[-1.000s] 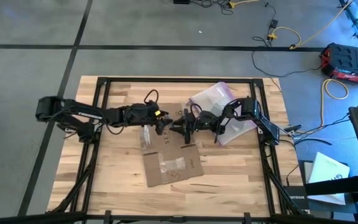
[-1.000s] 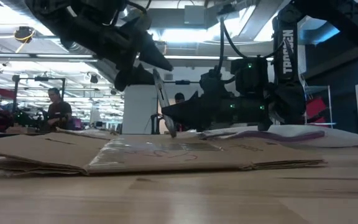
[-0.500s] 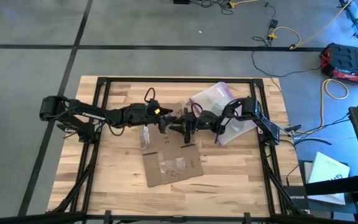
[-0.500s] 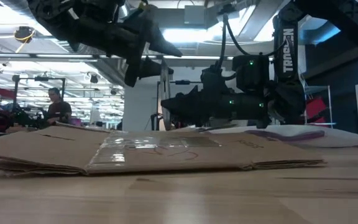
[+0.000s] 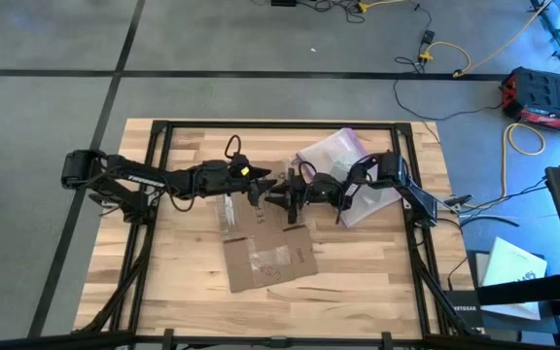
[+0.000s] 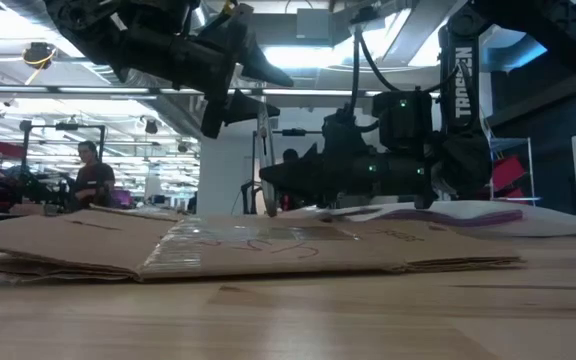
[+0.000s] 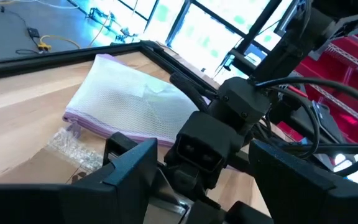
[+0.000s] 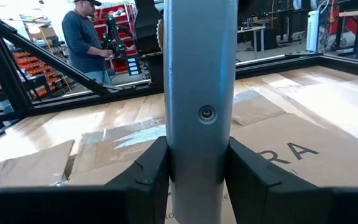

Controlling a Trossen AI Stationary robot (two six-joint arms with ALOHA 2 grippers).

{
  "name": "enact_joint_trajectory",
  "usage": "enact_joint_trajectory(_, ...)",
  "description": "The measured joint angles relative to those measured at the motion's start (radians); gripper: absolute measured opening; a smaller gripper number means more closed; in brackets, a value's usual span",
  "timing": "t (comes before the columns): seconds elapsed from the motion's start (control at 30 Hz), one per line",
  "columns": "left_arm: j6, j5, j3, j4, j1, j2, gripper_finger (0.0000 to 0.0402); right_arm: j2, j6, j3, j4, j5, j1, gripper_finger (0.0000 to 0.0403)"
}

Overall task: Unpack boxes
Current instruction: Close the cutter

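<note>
At frame centre my right fingers (image 5: pixel 286 197) clenched the upright grey tool (image 8: pixel 201 93) above the flattened box (image 5: pixel 268 255); left fingers (image 5: pixel 258 190), released, faced them.

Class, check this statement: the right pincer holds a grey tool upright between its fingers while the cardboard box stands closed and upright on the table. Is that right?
Not quite. The right pincer does grip the grey tool upright, but the cardboard box lies opened and flattened on the table, as the high view shows.

Box (image 5: pixel 268 261): matt brown cardboard, glossy clear tape. Tool (image 8: pixel 199 93): smooth brushed grey metal. Table (image 5: pixel 192 292): pale wood.
</note>
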Motion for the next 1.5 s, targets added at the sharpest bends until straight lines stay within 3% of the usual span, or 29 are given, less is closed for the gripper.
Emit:
enact_joint_trajectory(0.53, -0.009, 0.023, -0.002, -0.020, -0.014, -0.023, 0.0239, 0.000, -0.069, 0.001, -0.042, 0.011, 0.000, 0.0104)
enact_joint_trajectory(0.87, 0.047, 0.108, 0.003, 0.032, -0.027, -0.177, 0.0239, 0.002, -0.076, -0.001, -0.064, 0.059, -0.005, 0.0104)
enact_joint_trajectory(1.0, 0.098, 0.092, 0.004, -0.066, -0.068, -0.282, 0.0239, 0.002, -0.081, -0.001, -0.057, 0.067, -0.003, 0.0104)
enact_joint_trajectory(1.23, 0.058, -0.043, -0.002, -0.593, -0.124, -0.343, 0.0239, 0.002, -0.087, -0.001, -0.044, 0.080, -0.003, 0.0104)
enact_joint_trajectory(1.37, 0.043, -0.054, -0.001, -0.680, -0.123, -0.310, 0.0239, 0.002, -0.090, -0.001, -0.043, 0.113, -0.002, 0.0104)
enact_joint_trajectory(1.5, 0.051, -0.097, 0.000, -0.640, -0.116, -0.274, 0.0239, 0.002, -0.099, -0.001, -0.041, 0.126, -0.002, 0.0104)
